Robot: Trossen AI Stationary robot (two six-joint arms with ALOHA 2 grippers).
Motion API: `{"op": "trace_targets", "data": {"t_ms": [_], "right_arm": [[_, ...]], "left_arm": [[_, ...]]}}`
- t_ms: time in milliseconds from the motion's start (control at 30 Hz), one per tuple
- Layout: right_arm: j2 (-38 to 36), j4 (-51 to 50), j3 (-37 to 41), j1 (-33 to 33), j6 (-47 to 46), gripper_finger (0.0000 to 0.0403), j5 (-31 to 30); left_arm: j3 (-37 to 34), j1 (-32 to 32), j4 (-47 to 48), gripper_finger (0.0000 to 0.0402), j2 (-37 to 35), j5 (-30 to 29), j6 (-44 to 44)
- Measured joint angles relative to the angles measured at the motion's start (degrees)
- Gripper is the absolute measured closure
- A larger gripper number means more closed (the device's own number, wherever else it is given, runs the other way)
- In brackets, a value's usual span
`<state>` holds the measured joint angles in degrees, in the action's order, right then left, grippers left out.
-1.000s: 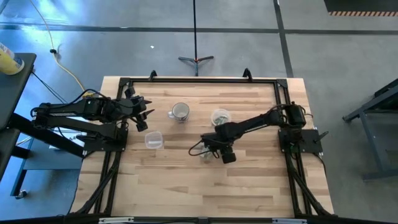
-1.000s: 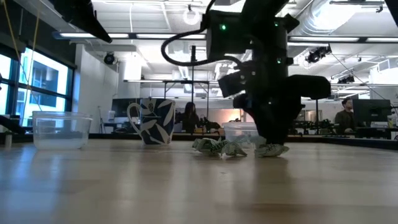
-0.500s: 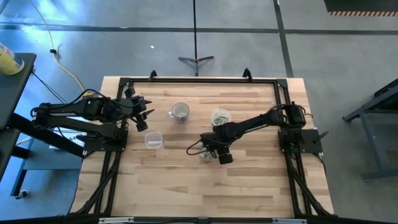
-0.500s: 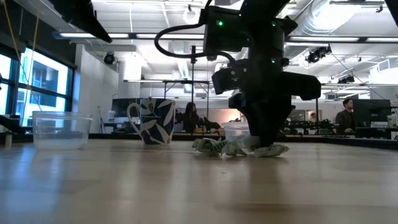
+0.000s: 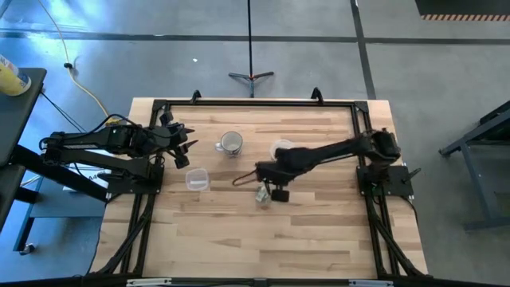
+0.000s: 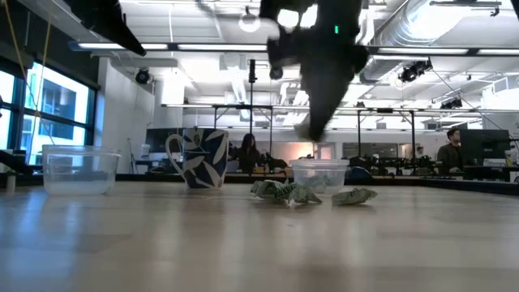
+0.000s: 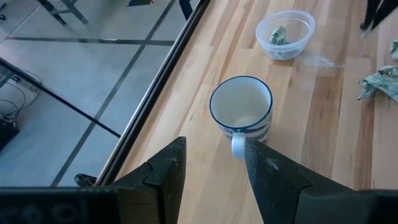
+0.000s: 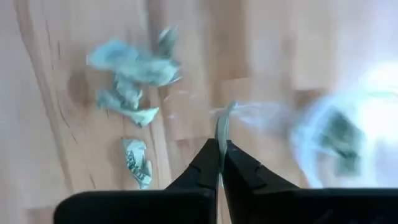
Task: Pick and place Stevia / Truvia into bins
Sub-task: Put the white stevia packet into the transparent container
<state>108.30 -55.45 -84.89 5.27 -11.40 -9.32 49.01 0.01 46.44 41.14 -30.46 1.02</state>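
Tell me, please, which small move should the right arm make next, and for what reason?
Probably carry on toward the clear cup and open above it. The right end effector is shut on a crumpled banknote and is lifted off the table, with the cup just ahead. The cup already holds banknotes, and the loose pile remains on the wood. The left end effector waits open near the mug.

Black jointed arms (image 5: 319, 155) — loose black cable, green indicator light.

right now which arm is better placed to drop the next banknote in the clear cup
The right. The right gripper is shut on a banknote, lifted above the table close to the clear cup. The left gripper waits open by the mug, holding nothing.
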Motion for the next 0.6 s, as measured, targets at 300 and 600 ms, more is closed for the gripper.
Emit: {"op": "trace_targets", "data": {"t_ms": [300, 600], "right_arm": [[-10.35, -5.51, 4.69, -11.08, -10.8, 0.04, -0.47], [-8.61, 3.58, 11.73, -20.68, -1.74, 0.0347, 7.29]], "left_arm": [[0.0, 0.0, 0.0, 0.0202, -0.01, 0.02, 0.0], [0.0, -0.02, 0.0, 0.0202, 0.0, 0.02, 0.0]]}}
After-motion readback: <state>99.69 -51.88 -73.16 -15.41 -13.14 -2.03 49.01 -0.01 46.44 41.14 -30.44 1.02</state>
